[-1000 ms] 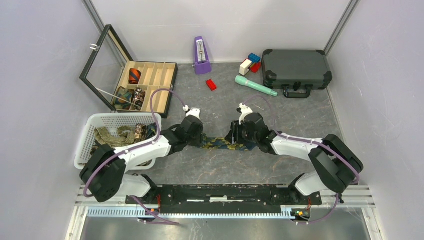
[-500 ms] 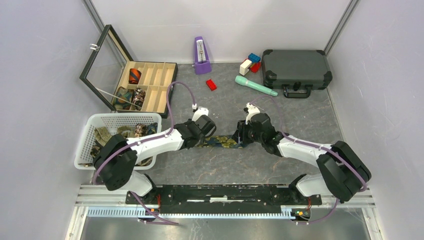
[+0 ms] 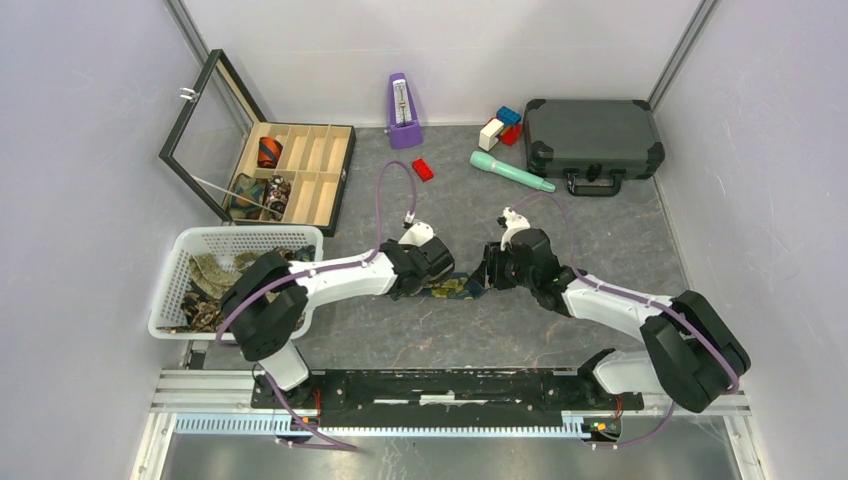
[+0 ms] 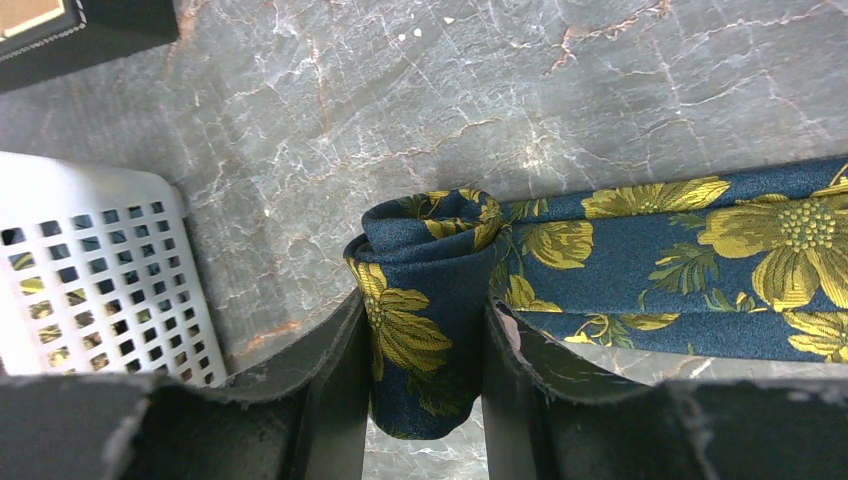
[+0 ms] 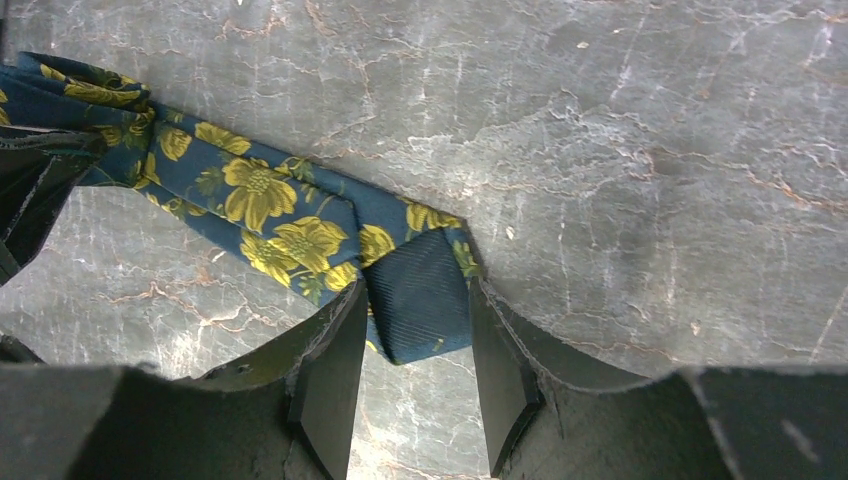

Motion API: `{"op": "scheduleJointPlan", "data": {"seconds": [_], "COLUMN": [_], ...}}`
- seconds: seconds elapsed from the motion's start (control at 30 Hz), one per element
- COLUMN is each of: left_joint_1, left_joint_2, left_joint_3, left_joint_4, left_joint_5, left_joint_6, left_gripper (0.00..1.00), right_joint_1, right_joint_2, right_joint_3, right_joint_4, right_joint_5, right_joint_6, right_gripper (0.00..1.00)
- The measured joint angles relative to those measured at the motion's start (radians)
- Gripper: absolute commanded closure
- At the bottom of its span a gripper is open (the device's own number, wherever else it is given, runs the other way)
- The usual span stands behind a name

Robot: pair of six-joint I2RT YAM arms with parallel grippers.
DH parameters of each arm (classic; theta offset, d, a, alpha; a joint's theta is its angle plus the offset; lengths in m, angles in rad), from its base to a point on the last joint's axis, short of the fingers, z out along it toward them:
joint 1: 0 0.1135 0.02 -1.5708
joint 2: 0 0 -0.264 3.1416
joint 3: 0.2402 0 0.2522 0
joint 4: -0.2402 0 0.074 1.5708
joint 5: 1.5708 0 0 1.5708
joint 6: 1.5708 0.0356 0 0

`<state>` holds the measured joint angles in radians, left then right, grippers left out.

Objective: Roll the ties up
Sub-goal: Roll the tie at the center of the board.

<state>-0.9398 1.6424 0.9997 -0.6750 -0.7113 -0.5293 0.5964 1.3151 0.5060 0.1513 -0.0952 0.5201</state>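
Grey marbled table (image 3: 620,250) lying under everything. White basket (image 3: 168,290) sitting at its left, holding loose ties (image 3: 215,272). Right of the basket, navy tie (image 3: 455,287) with yellow flowers stretching flat on the table. Nearer the basket, left gripper (image 4: 422,375) clamping the tie's rolled end between both fingers. Farther from the basket, right gripper (image 5: 415,335) part open at the tie's other end, plain navy underside showing.

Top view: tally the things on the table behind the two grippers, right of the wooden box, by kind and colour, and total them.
purple metronome: 1
red blocks: 2
blue block: 1
cream block: 1
teal tool: 1
dark case: 1
Total: 7
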Motion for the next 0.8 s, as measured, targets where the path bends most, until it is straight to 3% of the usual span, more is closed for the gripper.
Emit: {"op": "scheduleJointPlan", "data": {"seconds": [0.5,0.8], "left_joint_1": [-0.074,-0.107], "left_joint_2": [0.186,0.273], "left_joint_3": [0.123,0.181], "left_joint_4": [-0.145,-0.194], "left_joint_5": [-0.129,-0.152], "left_joint_6": [-0.026,-0.027], "left_gripper": [0.74,0.64], "right_joint_1": [-0.047,-0.058], "right_joint_2": [-0.082,-0.110], "right_joint_3": [-0.034,-0.047], "right_joint_4": [-0.014,-0.022], "right_joint_5": [0.011,0.011], "right_joint_6": [-0.006,-0.011], "right_gripper": [0.51,0.51]}}
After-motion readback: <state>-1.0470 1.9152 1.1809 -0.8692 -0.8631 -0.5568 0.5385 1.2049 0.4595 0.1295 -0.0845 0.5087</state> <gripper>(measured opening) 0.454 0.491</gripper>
